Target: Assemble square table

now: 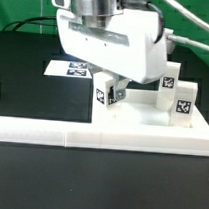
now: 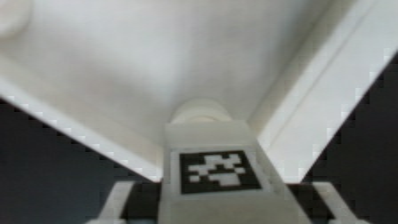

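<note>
Between the fingers of the gripper [image 1: 106,93] a tagged leg post [image 2: 215,160] is clamped, upright on the square table slab [image 1: 142,120]; two more leg posts [image 1: 183,102] stand near, behind the border rail [image 1: 90,140].

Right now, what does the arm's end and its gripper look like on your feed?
In the exterior view, the gripper has a broad, boxy white plastic body with rounded edges under a ribbed silver metal collar. Grey cables loop off behind it. Its fingers are short and pale.
</note>
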